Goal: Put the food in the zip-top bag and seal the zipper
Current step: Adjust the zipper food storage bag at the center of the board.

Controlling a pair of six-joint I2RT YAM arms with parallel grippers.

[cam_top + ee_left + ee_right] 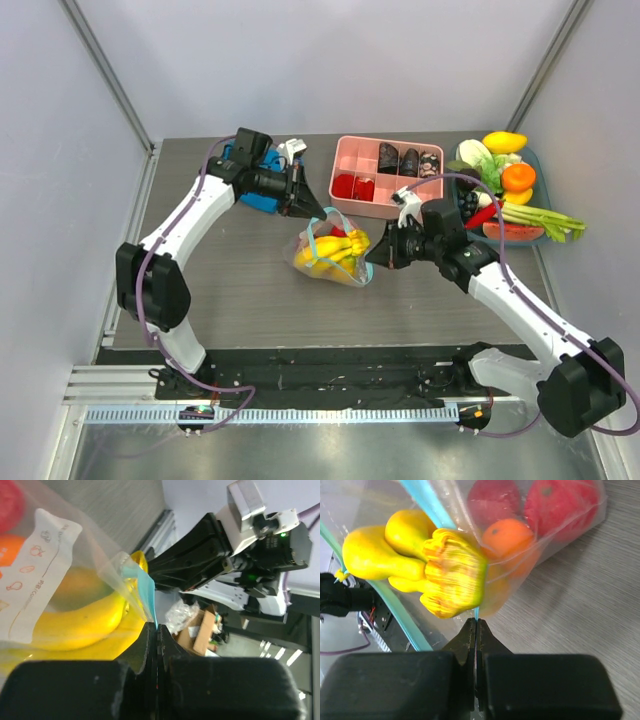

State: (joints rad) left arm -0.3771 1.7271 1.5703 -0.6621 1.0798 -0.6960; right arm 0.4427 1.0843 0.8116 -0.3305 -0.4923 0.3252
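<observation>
Nearest, at the bottom centre of the right wrist view, the right gripper [476, 626] has its jaws pressed together on a sliver of the zipper [427, 502]. The left gripper [156, 632], low in its own view, likewise pinches the teal corner of that strip.

Between them, mid-frame in the overhead view, the zip-top bag [325, 250] sags on the counter [250, 290]. It holds red pieces [555, 505] and an orange [507, 537], while the banana bunch [420, 565] pokes out through the mouth.

The film looks thin, crinkly and slick, so it will likely fold or slip anywhere but at the stiffer strip; the two mouth ends are the sensible holds. The toys seem light and hard, and glossy enough to slide. The banana probably has to go fully inside before the strip can close.

Farther up sit a pink tray [350, 160] and, upper right, more toy produce [505, 190].
</observation>
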